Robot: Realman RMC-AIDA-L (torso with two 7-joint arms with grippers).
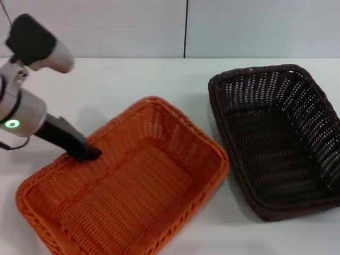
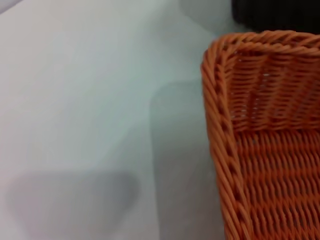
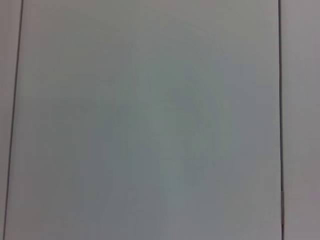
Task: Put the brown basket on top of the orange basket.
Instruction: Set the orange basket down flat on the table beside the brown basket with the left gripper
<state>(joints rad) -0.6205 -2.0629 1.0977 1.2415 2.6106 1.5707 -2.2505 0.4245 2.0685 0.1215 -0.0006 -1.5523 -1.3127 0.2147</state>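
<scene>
While the orange basket lies on the white table in front of the robot, a little to the left, the brown basket stands to its right, near it but not touching. Both baskets are upright with the open side up, and a narrow strip of the table shows between them. The left gripper is at the far left rim of the orange basket, its dark tip pointing down at the braided edge. Whether it touches the rim cannot be told, and its claw is not clear enough to say if it is spread or pressed together. A green light shines on the left arm. In the left wrist view, one corner of the orange basket fills one side, with bare table beside it. The right wrist view shows only a pale flat surface with thin dark lines; the right gripper is seen in no view.
</scene>
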